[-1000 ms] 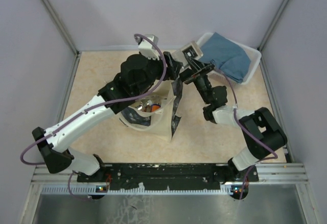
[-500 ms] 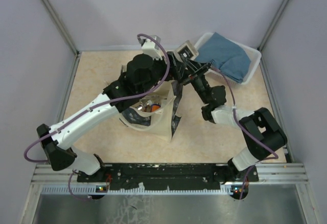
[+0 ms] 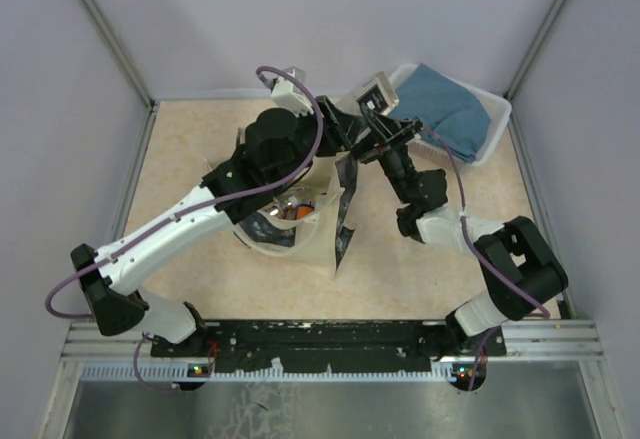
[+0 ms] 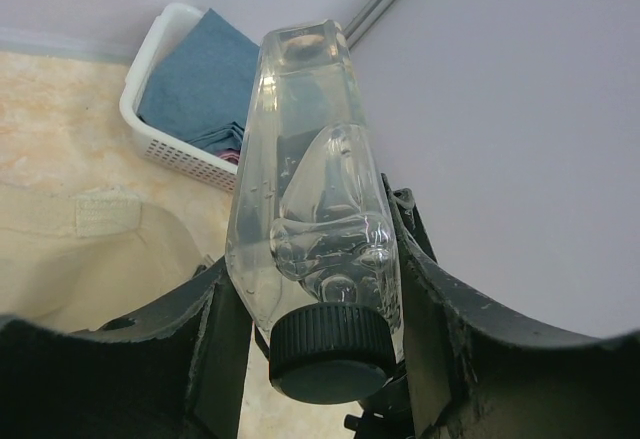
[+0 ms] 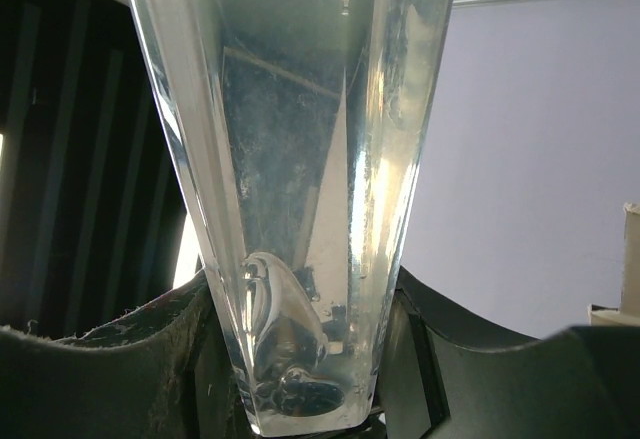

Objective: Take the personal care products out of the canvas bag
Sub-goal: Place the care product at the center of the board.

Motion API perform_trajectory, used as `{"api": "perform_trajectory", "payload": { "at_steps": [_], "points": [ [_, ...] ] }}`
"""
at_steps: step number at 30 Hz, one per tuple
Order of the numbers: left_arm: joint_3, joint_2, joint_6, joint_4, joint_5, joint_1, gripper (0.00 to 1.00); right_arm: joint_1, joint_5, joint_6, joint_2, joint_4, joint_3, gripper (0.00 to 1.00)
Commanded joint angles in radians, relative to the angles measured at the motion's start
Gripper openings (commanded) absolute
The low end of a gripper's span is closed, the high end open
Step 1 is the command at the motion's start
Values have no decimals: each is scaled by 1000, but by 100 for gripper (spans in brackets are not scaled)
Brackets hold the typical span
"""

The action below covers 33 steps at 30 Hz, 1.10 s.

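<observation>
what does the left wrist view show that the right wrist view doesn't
Only the left wrist view shows the black cap of the clear bottle, the canvas bag below it, and the white basket holding the blue cloth on the table. Only the right wrist view shows a dark surface behind the bottle's left side. Both show a clear bottle gripped between that arm's own jaws, with the lilac wall behind.
</observation>
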Motion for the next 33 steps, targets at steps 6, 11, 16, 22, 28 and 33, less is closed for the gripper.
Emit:
{"api": "perform_trajectory", "payload": {
  "at_steps": [6,11,16,22,28,33],
  "points": [
    [-32,-26,108,-13,-46,14,0,19,-47,-23,-81,187,-8,18],
    [-30,-33,107,-16,-53,14,0,19,-35,-96,-119,79,-48,48],
    [-25,-36,118,-15,-51,12,0,12,0,-200,-194,-89,-97,67],
    [-24,-33,120,-11,-50,14,0,7,73,-382,-336,-443,-110,76],
    [-4,-11,121,-6,-36,13,0,7,214,-597,-496,-845,-69,78],
    [33,19,124,-12,-19,14,0,-3,351,-648,-609,-1020,-133,79]
  ]
}}
